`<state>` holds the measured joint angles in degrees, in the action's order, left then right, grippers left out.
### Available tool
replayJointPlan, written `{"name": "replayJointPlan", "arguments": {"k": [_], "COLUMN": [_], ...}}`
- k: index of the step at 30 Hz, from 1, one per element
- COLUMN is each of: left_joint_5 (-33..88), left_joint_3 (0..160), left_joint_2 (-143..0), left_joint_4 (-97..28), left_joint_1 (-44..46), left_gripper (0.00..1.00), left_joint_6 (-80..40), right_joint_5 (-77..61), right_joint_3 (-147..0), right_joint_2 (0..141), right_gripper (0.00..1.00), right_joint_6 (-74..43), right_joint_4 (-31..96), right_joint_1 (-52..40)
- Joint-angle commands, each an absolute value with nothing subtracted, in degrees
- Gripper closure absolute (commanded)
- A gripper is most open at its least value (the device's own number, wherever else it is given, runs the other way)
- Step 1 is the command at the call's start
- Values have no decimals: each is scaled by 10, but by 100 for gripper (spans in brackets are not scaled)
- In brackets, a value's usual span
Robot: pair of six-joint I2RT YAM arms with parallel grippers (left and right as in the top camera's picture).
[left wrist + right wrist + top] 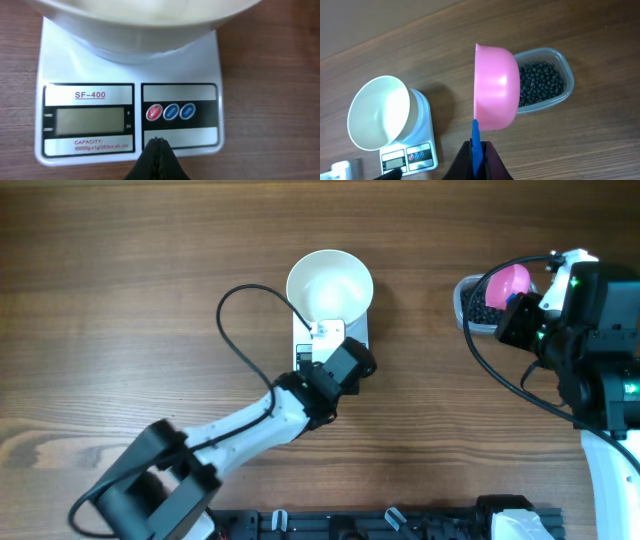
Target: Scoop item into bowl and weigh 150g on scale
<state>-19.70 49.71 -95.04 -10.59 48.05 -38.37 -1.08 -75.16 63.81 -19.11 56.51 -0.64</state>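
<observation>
Seeing item [542, 82] in tub [568, 75] best on right wrist; right gripper [479, 150] clamped on scoop [495, 87] handle; left gripper [158, 145] pinched together at scale [60, 60] front edge.

A brown wooden desk [120, 300] fills all three views. Under the overhead camera its long grain runs from side to side, darker streaks alternating with paler, reddish bands. Soft, even light falls from above, leaving only faint, blurred shadows on the wood. In the right wrist view the upper left of the surface takes a pale sheen. A black rail [440, 528] lies along the desk's near edge, at the bottom of the overhead view.
</observation>
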Motion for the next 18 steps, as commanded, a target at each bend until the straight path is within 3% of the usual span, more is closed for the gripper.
{"name": "replayJointPlan", "arguments": {"k": [1, 18], "left_joint_5": [-224, -233], "left_joint_3": [505, 505], "left_joint_2": [-993, -1021], "left_joint_4": [-92, -16], "left_joint_1": [481, 454], "left_gripper": [96, 96], "left_joint_6": [-375, -375], "right_joint_5": [-14, -14], "right_joint_3": [-766, -766], "right_joint_2": [640, 640], "right_gripper": [96, 96], "right_joint_6": [-180, -180], "right_joint_4": [561, 553], "right_joint_1": [-4, -4]}}
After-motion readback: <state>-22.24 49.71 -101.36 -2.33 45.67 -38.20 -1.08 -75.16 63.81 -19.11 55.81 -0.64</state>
